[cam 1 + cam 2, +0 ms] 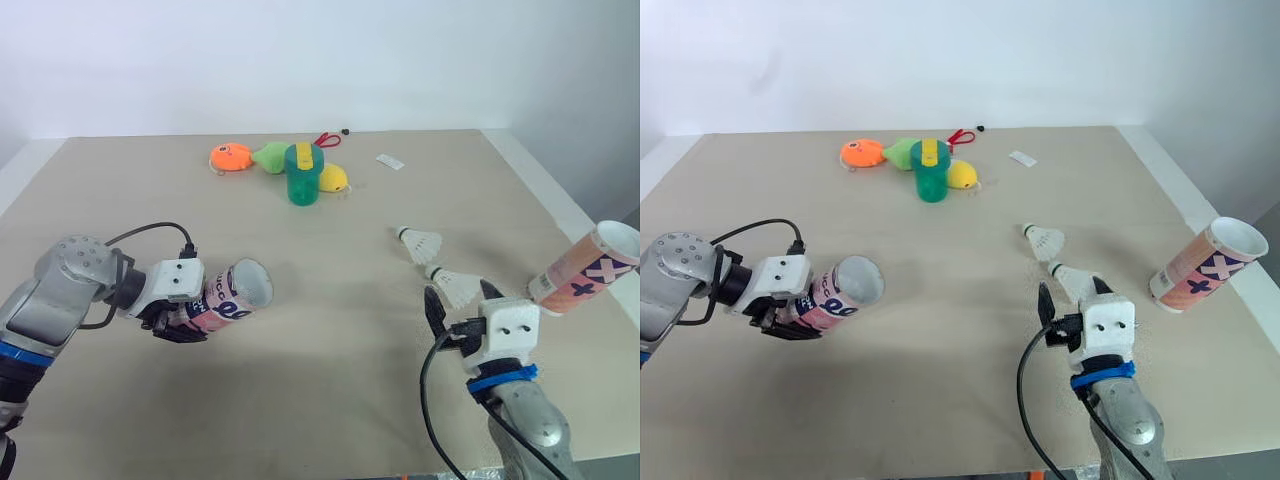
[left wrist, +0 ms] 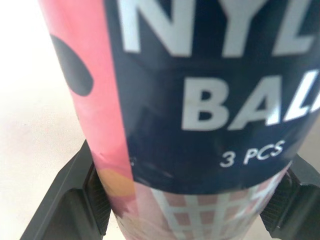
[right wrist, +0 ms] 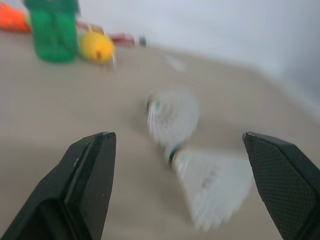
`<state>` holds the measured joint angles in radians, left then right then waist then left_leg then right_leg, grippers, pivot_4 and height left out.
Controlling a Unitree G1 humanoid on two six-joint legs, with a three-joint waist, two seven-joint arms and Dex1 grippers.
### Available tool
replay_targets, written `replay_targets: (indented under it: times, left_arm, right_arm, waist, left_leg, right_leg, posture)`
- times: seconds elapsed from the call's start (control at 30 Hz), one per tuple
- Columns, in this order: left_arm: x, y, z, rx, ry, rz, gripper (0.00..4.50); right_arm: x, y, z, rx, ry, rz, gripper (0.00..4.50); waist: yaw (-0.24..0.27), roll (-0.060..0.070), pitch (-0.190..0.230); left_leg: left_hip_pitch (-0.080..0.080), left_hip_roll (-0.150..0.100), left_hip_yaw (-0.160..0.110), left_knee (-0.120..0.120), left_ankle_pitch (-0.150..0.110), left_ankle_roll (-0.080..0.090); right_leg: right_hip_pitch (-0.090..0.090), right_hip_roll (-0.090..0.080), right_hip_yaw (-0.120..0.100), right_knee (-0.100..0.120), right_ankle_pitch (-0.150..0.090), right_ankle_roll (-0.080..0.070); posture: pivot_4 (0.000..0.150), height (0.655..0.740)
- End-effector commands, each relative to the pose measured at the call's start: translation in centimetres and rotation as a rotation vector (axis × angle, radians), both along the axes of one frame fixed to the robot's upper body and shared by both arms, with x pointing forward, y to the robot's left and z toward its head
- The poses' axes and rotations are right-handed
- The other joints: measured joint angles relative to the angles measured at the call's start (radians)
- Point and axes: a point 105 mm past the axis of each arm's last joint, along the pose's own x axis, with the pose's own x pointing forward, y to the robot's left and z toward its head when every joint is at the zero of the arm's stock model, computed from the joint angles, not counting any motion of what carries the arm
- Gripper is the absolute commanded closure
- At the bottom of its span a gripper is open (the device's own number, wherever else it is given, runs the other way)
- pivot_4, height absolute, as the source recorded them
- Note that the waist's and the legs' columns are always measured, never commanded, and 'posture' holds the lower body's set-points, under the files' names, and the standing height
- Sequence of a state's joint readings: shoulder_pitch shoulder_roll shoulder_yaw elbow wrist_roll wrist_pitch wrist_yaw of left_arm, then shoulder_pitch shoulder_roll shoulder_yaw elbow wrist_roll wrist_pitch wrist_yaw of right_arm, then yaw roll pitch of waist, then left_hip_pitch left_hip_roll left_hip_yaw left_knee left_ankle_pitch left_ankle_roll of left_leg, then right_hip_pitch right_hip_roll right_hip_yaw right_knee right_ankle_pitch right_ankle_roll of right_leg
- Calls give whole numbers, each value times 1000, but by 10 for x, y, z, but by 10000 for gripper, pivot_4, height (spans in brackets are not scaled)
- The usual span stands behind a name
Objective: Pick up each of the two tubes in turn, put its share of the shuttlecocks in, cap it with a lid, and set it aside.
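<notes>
- Your left gripper (image 1: 188, 320) is clamped on the pink-and-navy printed cardboard tube (image 1: 236, 295). The left wrist view shows both black fingers (image 2: 75, 200) pressed against the tube's sides.
- The tube is held low over the beige tabletop (image 1: 330, 390), roughly on its side, with its uncapped mouth pointing towards the table's middle. You can't tell whether anything is inside.
- Your right gripper (image 1: 461, 300) is spread wide and has hold of nothing. It points at the nearer white feathered shuttlecock (image 1: 455, 285), which lies on the table just ahead, between the fingertips in the right wrist view.
- The second white feathered shuttlecock (image 1: 420, 242) lies just beyond the first, near it but apart.
- The other tube, pink with dark crosses (image 1: 585, 270), stands upright at the table's right edge. Its mouth is open and it is near the right gripper but apart.
- At the far side is a green cylindrical container with a yellow band (image 1: 304, 175). Around it are an orange plush toy (image 1: 230, 157), a yellow plush toy (image 1: 335, 180), a red loop (image 1: 327, 140) and a small white packet (image 1: 391, 161).
- Progress looks early: the first tube is picked up, but both shuttlecocks are still on the table.
- Still to do: load this tube, cap it and set it aside, then do the same with the tube at the edge.
</notes>
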<state>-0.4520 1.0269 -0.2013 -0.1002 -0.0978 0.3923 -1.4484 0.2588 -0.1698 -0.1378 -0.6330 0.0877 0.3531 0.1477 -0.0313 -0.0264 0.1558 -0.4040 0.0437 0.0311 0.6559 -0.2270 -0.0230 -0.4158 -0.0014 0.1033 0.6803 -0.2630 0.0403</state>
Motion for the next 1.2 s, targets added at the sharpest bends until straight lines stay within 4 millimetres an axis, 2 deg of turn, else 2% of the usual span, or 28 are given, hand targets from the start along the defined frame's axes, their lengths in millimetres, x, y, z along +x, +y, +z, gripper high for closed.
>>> replay_targets:
  times: [0.03,0.27,0.5,0.6,0.67,0.7,0.77,0.8,0.87,1.03,1.1,1.2]
  left_arm:
    - [-8,-9,-13,-14,53,-27,11287]
    - [-10,-8,-12,-16,49,-12,11287]
    - [-11,-9,-11,-23,40,-3,11287]
    - [-11,-9,-11,-25,37,-1,11287]
    - [-12,-10,-10,-31,35,-1,11287]
    - [-12,-10,-9,-34,35,-1,11287]
    - [-13,-11,-9,-38,34,0,11287]
    - [-13,-11,-9,-39,34,0,11287]
    - [-13,-11,-9,-41,33,3,11287]
    - [-13,-10,-9,-39,36,10,11287]
    - [-13,-10,-9,-38,37,11,11287]
    - [-13,-9,-8,-37,37,12,11287]
  right_arm:
    - [3,-5,4,42,4,-22,1342]
    - [16,-7,0,127,56,-29,1342]
    - [27,-1,-3,186,97,-7,1342]
    - [29,0,-3,193,105,-1,9851]
    - [31,-2,-3,198,110,-7,18066]
    - [32,-3,-3,200,111,-10,24623]
    - [33,-4,-3,214,114,-21,31308]
    - [34,-5,-3,221,116,-26,36990]
    - [34,-6,-4,228,124,-32,44814]
    - [33,-7,-1,229,108,-18,44814]
    - [29,-5,12,202,38,32,44814]
    - [15,9,42,211,-112,174,44814]
  waist:
    - [0,0,0]
    - [-1,0,0]
    - [-1,0,0]
    - [-1,0,0]
    - [-1,0,0]
    - [-1,0,0]
    - [-1,0,0]
    - [-1,0,0]
    - [-1,0,0]
    - [-1,0,0]
    - [-1,0,0]
    - [-1,1,0]
  left_leg:
    - [0,0,0,0,0,0]
    - [-1,-1,0,0,0,0]
    - [-1,-1,-1,-1,0,0]
    - [-1,-1,-1,-1,0,0]
    - [-1,-1,-1,-1,0,0]
    - [-1,-1,-1,-1,0,0]
    - [-1,-2,-1,-1,0,0]
    - [-2,-2,-1,-1,0,0]
    - [-2,-2,-1,-1,0,0]
    - [-2,-3,-2,-1,-1,0]
    - [-2,-3,-2,-1,-1,0]
    - [-2,-5,-2,-2,-1,1]
  right_leg:
    - [0,0,0,0,0,0]
    - [0,-1,0,0,0,1]
    - [0,-1,-1,0,-1,1]
    - [0,-1,-1,0,-1,1]
    - [0,-1,-1,0,-1,1]
    - [0,-1,-1,0,-1,1]
    - [0,-1,-1,0,-2,1]
    - [0,-1,-1,0,-2,1]
    - [-1,-2,-1,0,-2,1]
    - [-1,-2,-1,0,-2,2]
    - [0,-3,-1,0,-2,2]
    - [0,-4,-1,0,-3,3]
  posture:
    - [1500,7400]
    - [1500,7400]
    - [1500,7400]
    - [1500,7400]
    - [1500,7400]
    - [1500,7400]
    - [1500,7400]
    - [1500,7400]
    - [1500,7400]
    - [1500,7400]
    - [1500,7400]
    - [1500,7400]
